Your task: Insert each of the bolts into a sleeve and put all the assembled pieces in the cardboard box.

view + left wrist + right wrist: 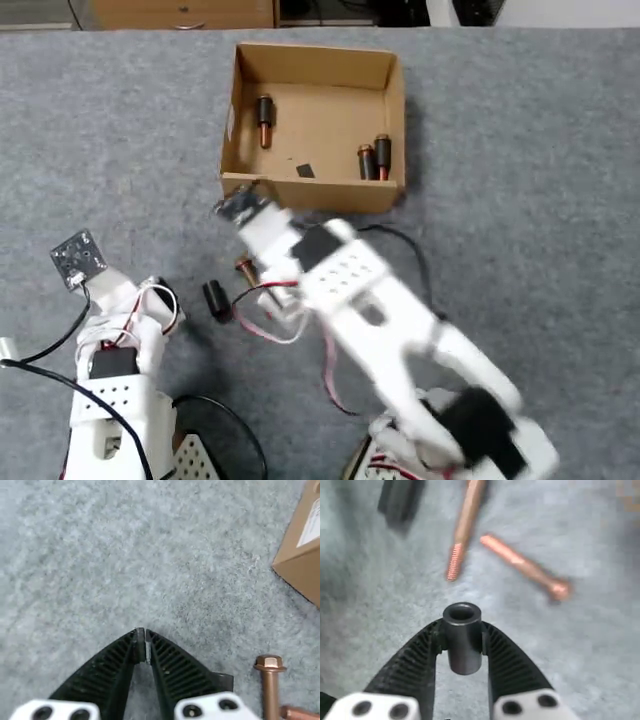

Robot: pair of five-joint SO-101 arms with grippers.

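1. The right fingers (420, 655) are clamped on an upright black sleeve (462, 630), one finger on each side, with its open bore facing toward the wrist. I'd hold that squeeze steady so the sleeve can't twist.
2. Just beyond those fingertips two copper bolts lie on the grey desk (520, 150). The nearer bolt (465, 535) has its threaded end turned toward the sleeve, and the second bolt (525, 567) lies crosswise beside it. A spare sleeve (400, 500) lies farther out (too blurred to say more).
3. The left fingers (115, 665) are pressed together on nothing, with a bolt head (270, 662) just beside them. To my eye they need to part and take a bolt near its head, leaving the thread free.
4. The thread tip should line up with the bore before any push, because an off-centre tip would likely lever the sleeve askew.
5. The cardboard box (310, 195) sits beyond both pairs of fingers and has three assembled pieces (265, 120) inside.
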